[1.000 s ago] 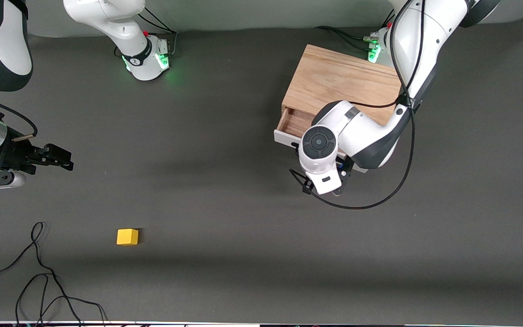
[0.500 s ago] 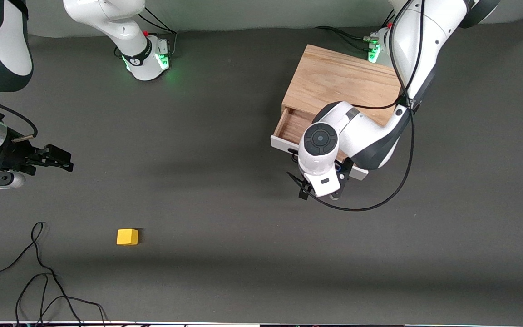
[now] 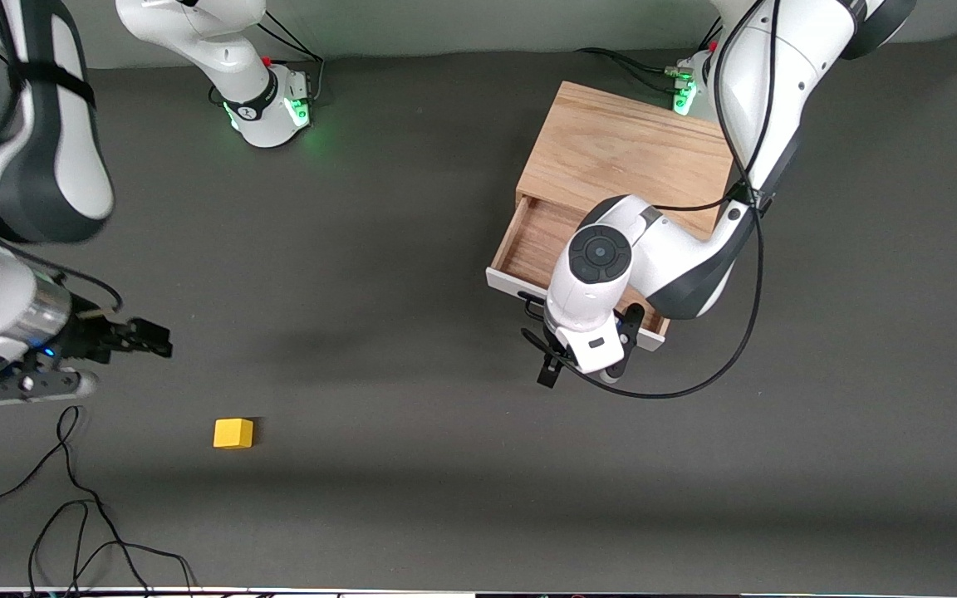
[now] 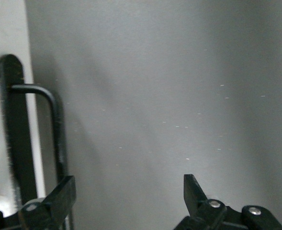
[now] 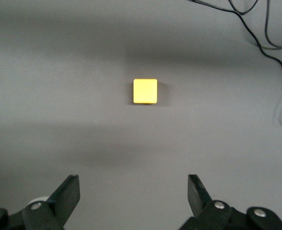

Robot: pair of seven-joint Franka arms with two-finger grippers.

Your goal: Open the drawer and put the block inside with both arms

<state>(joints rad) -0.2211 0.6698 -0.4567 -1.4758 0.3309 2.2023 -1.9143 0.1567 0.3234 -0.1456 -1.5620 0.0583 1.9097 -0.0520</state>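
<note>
Dark grey matting covers the table, with loose black cables lying at the right arm's end, near the front camera. Right gripper, on the white jointed right arm, hangs over bare table with its jaws spread and empty; the right wrist view shows the small bright yellow cube lying ahead of its fingertips. That cube rests on the table, nearer the front camera than the gripper and well apart from the light oak box. Toward the left arm's end, the wide shallow drawer stands partly pulled out, its light wood interior exposed. Left gripper is just in front of the white front panel; its jaws are spread, one finger beside the black wire bar handle.
</note>
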